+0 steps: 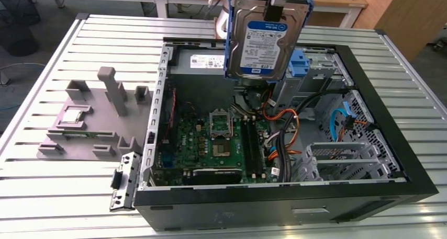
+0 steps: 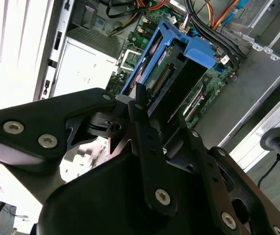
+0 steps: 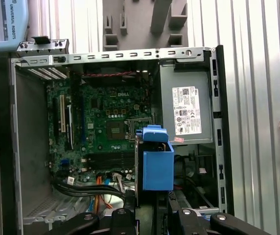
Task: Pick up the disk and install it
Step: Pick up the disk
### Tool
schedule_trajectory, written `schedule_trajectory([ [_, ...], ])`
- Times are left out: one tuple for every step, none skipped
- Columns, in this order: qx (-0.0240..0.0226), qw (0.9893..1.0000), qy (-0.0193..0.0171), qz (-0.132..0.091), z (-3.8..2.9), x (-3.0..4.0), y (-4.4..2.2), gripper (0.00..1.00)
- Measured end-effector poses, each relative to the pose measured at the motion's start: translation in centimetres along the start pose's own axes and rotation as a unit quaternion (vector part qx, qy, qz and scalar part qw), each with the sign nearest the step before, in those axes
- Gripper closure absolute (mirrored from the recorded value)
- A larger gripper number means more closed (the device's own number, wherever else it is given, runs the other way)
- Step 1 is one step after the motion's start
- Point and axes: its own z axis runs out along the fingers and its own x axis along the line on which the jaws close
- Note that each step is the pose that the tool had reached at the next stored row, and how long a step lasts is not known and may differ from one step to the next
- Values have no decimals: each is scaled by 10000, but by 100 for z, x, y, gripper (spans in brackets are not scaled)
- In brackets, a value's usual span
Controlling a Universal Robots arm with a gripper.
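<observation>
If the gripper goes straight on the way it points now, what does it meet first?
Its held silver disk in the blue carrier leads; probably the green motherboard in the open black computer case. Depth unclear.

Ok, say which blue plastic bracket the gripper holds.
The one framing the silver labelled disk, above the black computer case; the other blue bracket sits inside.

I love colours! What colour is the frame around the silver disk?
Blue. The plastic carrier frame around the flat silver disk shows best in the first wrist view.
</observation>
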Motion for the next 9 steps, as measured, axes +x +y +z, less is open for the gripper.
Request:
schedule_trajectory([
  [0,10000,3,0,0,18,-1,65],
  [0,10000,7,0,0,34,-3,65],
  [1,10000,12,1,-1,48,-4,65],
  [1,10000,16,1,0,63,-5,65],
  [1,10000,21,1,0,77,-7,65],
  [2,10000,26,1,0,90,-8,65],
  [2,10000,30,1,0,100,-9,65],
  [3,10000,36,1,0,108,-9,65],
  [3,10000,42,2,1,114,-9,65],
])
